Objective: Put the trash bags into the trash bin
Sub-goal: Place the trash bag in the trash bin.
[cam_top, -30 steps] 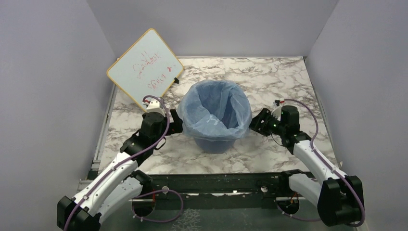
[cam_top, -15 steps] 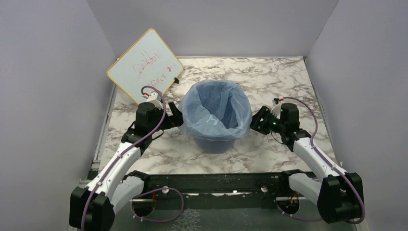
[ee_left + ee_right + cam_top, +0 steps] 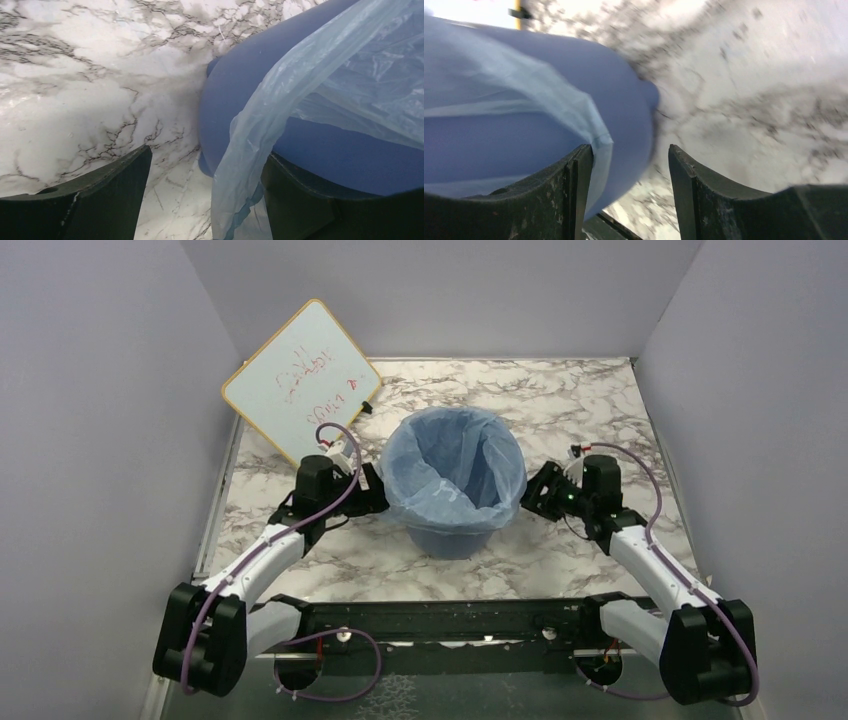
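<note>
The trash bag [image 3: 452, 468], thin, crinkled and light blue, sits inside the blue bucket [image 3: 447, 538] as a liner. Its mouth is open and its top edge is folded out over the rim, hanging partway down the outside wall. The fold looks loose and uneven, with a slack flap on each side. The bucket stands upright near the middle of the marbled worktop [image 3: 560, 400].

The left tool [image 3: 375, 495] is at the bucket's left side, just under the rim. Its jaws are apart, and in the wrist view the hanging hem of the bag drops between them without being pinched. The right tool [image 3: 530, 498] is at the opposite side, jaws also parted. The hem lies against its inner finger, but nothing is clamped.

The task looks nearly done, and the step in hand appears to be the tidying of the overhang. The next move calls for each tool to close lightly on its flap and draw it down snugly. The pull should be gentle, since the film tears easily and the light bucket could tip or slide.

A whiteboard [image 3: 300, 380] with red writing leans at the back left, close to the bucket.
</note>
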